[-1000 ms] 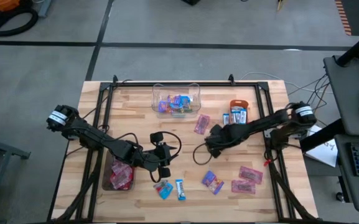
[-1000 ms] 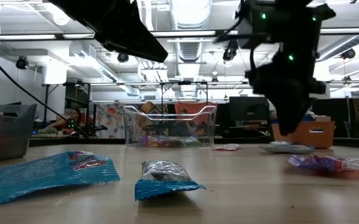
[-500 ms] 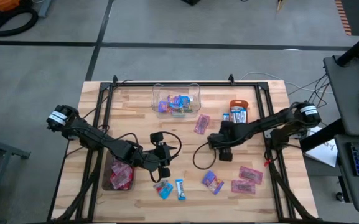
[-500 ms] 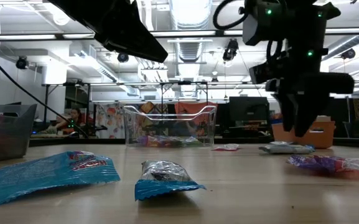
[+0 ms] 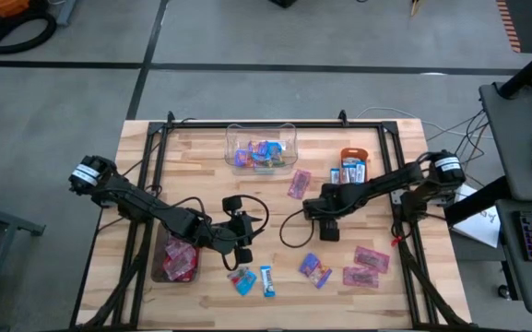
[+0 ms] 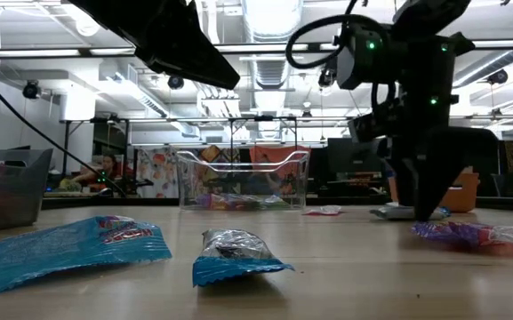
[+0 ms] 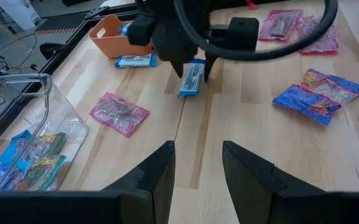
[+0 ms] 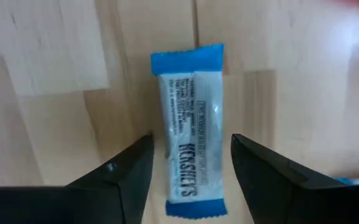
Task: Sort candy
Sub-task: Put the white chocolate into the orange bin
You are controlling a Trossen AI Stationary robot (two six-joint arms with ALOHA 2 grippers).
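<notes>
A blue-and-white candy point(image 8: 188, 124) lies flat on the wooden table, also seen in the left wrist view point(image 7: 191, 81). My right gripper point(image 8: 188, 155) points down over it, open, one finger on each long side and apart from the wrapper; from above, the gripper point(image 5: 325, 212) hides this candy. My left gripper point(image 7: 198, 149) hovers open with nothing in it at mid-table point(image 5: 245, 236), pointing toward the right arm. More candy lies loose: a pink packet point(image 5: 300, 184), blue-and-white ones point(image 5: 348, 171), and others near the front edge point(image 5: 266, 280).
A clear box point(image 5: 261, 148) with several candies stands at the far middle. An orange bowl point(image 5: 354, 156) sits at the far right. A dark tray point(image 5: 175, 258) holds red candies near my left arm. Pink packets point(image 5: 367, 266) lie at the front right.
My right gripper has rolled about its own pointing line and sunk a little toward the table. In the low view its fingers stand wider apart than before. My left arm has kept still.
</notes>
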